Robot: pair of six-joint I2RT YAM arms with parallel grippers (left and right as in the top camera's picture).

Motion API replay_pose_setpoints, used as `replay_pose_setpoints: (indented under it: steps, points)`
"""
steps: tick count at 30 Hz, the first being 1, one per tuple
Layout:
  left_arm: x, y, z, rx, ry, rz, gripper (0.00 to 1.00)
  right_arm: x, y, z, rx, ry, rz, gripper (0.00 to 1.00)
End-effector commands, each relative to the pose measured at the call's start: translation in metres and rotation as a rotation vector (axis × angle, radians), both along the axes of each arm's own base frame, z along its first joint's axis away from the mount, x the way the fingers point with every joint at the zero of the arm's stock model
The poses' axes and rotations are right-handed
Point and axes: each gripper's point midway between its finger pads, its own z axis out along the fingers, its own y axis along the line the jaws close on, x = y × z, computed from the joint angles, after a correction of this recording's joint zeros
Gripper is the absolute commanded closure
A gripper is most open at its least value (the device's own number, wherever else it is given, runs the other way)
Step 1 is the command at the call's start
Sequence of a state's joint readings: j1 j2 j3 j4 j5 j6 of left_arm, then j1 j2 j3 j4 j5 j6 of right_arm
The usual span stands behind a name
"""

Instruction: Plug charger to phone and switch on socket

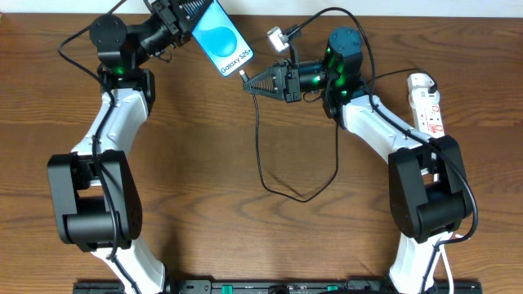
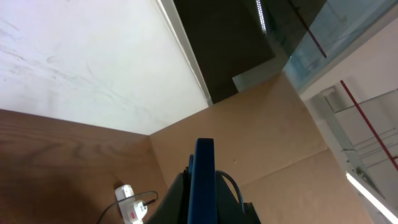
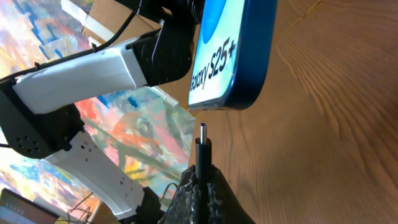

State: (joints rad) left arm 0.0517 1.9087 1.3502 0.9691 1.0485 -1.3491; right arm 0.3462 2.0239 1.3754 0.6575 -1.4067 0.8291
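Two things are being gripped: the phone by left fingers, the charger plug by right fingers, at the phone's six o'clock; a jam from misalignment is being risked.

I see the phone lit, tilted, far left; charger plug just short of its bottom edge; white socket right.

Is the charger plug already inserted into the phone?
No, in the right wrist view the tip of the charger plug stops short of the bottom edge of the phone, with a clear gap between them.
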Motion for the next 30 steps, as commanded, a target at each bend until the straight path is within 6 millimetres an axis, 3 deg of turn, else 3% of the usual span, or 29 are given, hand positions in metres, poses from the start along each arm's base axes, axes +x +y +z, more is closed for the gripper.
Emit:
replay_pose_setpoints:
  steps: [1, 30]
  points:
    - [-0.009, 0.000, 0.019, 0.015, -0.061, -0.007, 0.93, -0.005, -0.004, 0.020, 0.021, -0.068, 0.010, 0.99]
    - [-0.015, -0.013, 0.017, 0.018, -0.054, -0.053, 0.92, -0.003, -0.004, 0.020, 0.021, -0.068, 0.000, 0.99]
